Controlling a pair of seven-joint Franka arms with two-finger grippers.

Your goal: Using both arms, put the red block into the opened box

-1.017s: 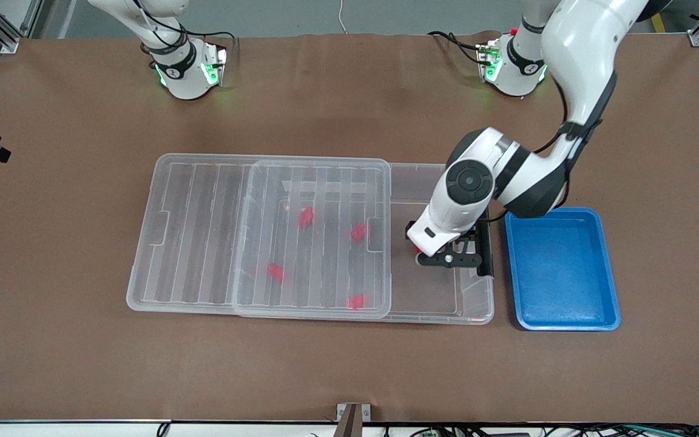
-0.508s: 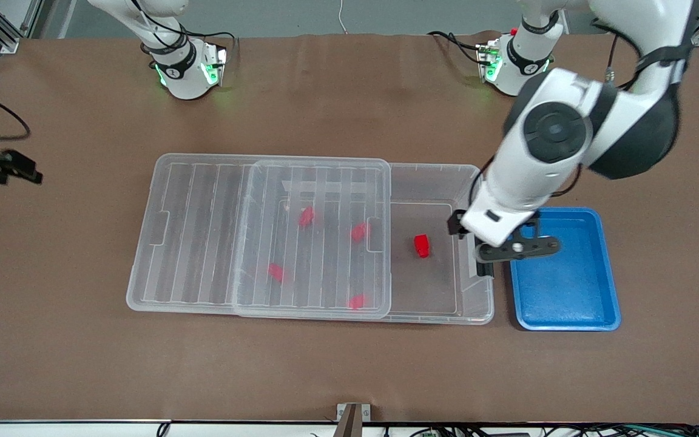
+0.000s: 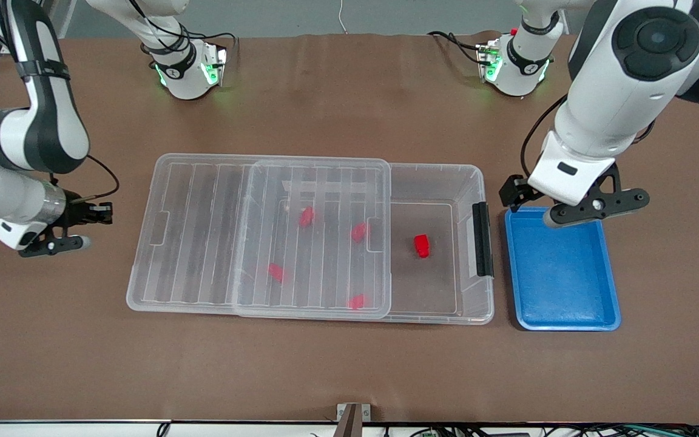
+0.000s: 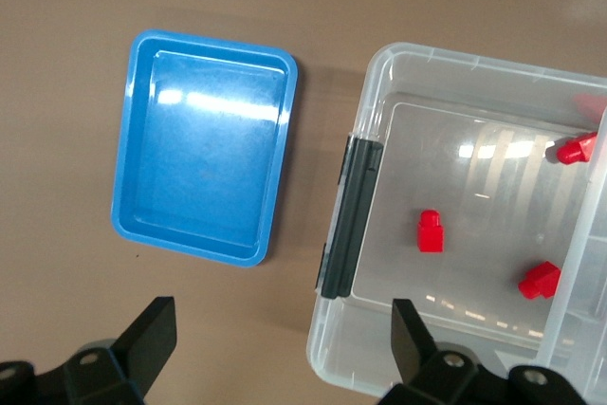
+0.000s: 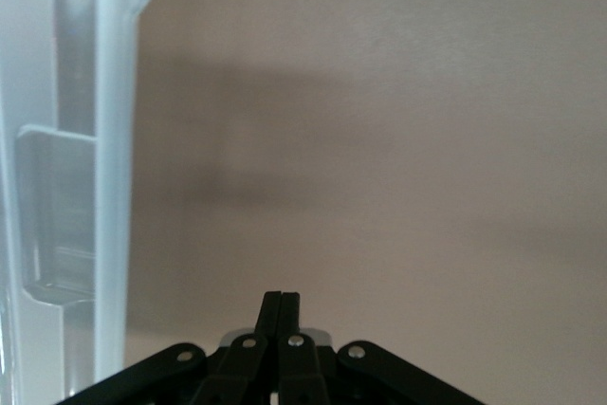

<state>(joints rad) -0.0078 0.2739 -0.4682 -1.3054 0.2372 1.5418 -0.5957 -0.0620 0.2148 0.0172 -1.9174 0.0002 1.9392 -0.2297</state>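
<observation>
The red block (image 3: 422, 245) is now lying loose on the bare floor of the box (image 3: 477, 176), near the black clip handle (image 3: 482, 238), so the drop is looking done. The left tool (image 3: 574, 209) has risen clear and is hanging wide open and empty over the blue tray (image 3: 592, 318). The right tool (image 3: 61, 243) has come in beside the ribbed lid (image 3: 204, 243), its fingers pressed shut on nothing. The box is clear, glossy plastic; the tray is smooth; the table (image 3: 349, 376) is matte brown.

Red block (image 4: 431, 231) on the box (image 4: 379, 358) floor; blue tray (image 4: 133, 177) beside; left gripper (image 4: 285, 348) wide above.
</observation>
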